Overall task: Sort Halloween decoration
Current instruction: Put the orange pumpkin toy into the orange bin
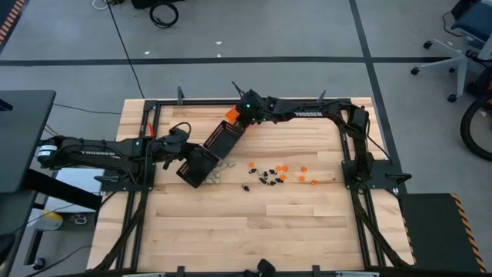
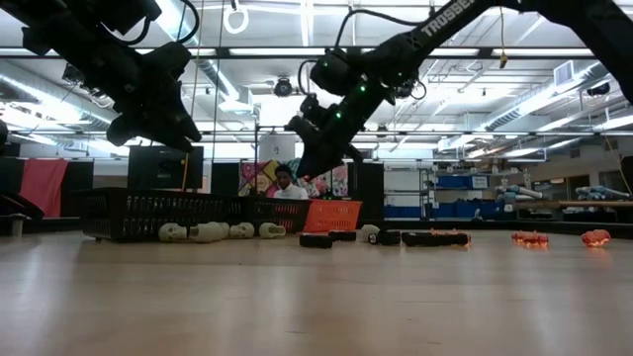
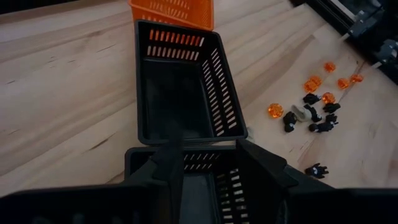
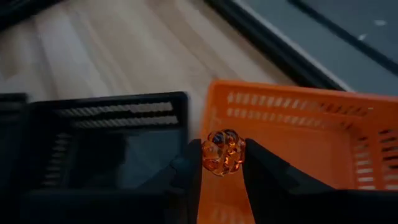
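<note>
Three trays stand in a slanted row: an orange tray (image 1: pixel 231 115) at the far end, a black tray (image 1: pixel 223 139) in the middle and another black tray (image 1: pixel 195 166) nearest the left arm. My right gripper (image 4: pixel 224 167) hangs over the orange tray's (image 4: pixel 298 137) edge, shut on an orange trinket (image 4: pixel 224 152). My left gripper (image 3: pixel 211 165) hovers open above the nearer black tray (image 3: pixel 205 186) with nothing between its fingers. Loose orange and black trinkets (image 1: pixel 270 174) lie on the wood to the right of the trays. Whitish trinkets (image 1: pixel 217 174) lie against the nearer black tray. My right gripper pinches the small round orange trinket (image 4: pixel 224 152) between its two fingertips (image 4: pixel 191 167), one on each side of it. The fingers slant downward from the table's right. The trinket is lifted clear, above the orange tray's wall next to the middle black tray (image 4: pixel 118 143).
A dark metal frame (image 1: pixel 346 146) runs around the wooden table top. Bare wood lies toward the near edge (image 1: pixel 254 231). In the low view a person (image 2: pixel 286 182) shows far behind the table.
</note>
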